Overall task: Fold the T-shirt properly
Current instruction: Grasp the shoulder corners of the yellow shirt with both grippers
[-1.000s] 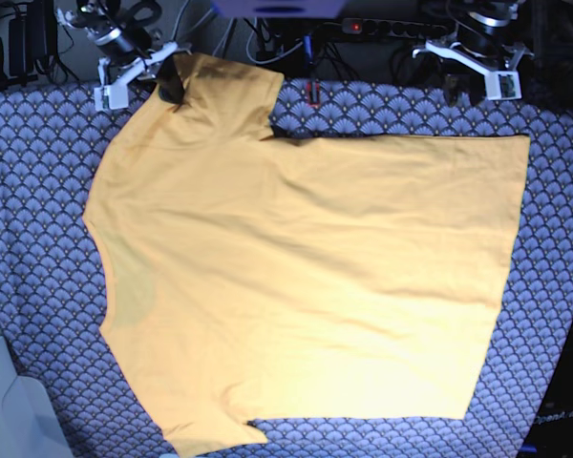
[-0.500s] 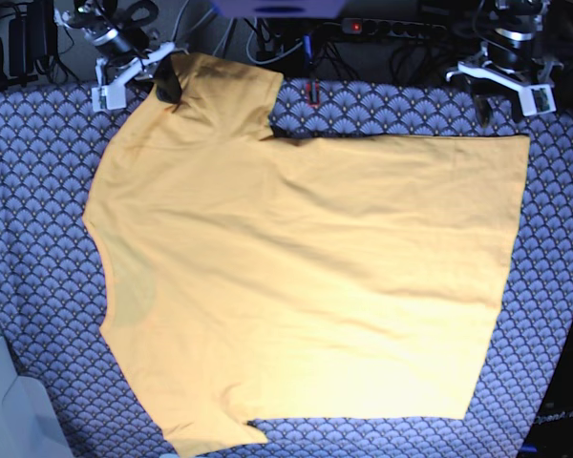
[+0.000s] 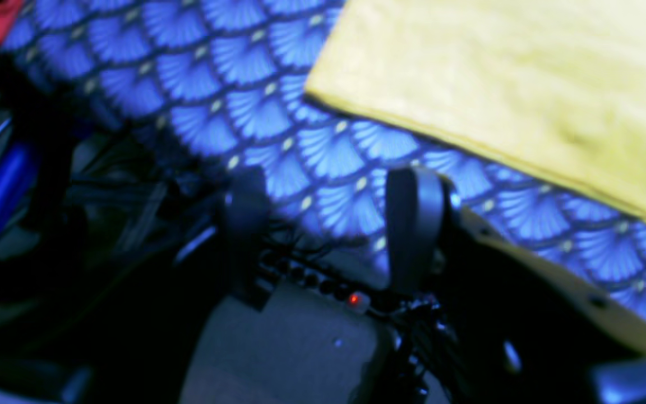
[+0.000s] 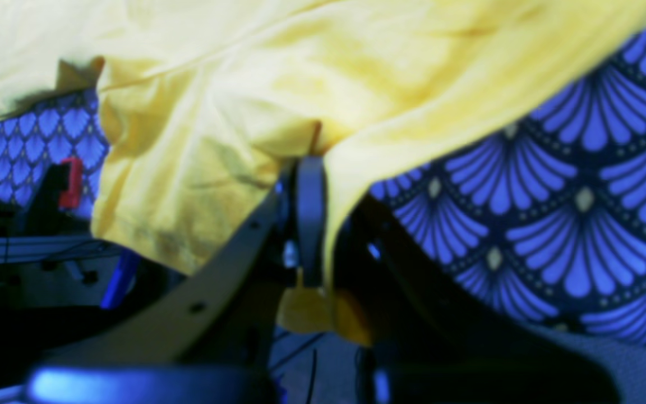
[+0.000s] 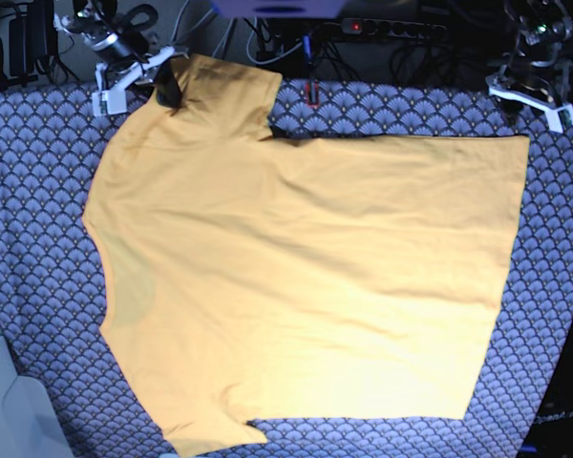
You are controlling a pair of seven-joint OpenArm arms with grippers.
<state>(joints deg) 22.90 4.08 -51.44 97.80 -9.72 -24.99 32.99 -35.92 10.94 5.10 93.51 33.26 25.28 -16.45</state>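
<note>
A yellow T-shirt (image 5: 306,277) lies spread flat on a surface covered by a blue scallop cloth (image 5: 38,172), unfolded. The right hand (image 4: 314,224) is pressed together, pinching the edge of a sleeve (image 5: 220,91), which drapes just above and around it. The left hand (image 3: 328,224) has drifted outward over the last second and its fingers (image 3: 413,224) have spread; it now holds nothing, with the shirt's hem corner (image 3: 323,90) near, just ahead of it and not touching. It seems to be lining up on that corner, so folding has barely begun.
</note>
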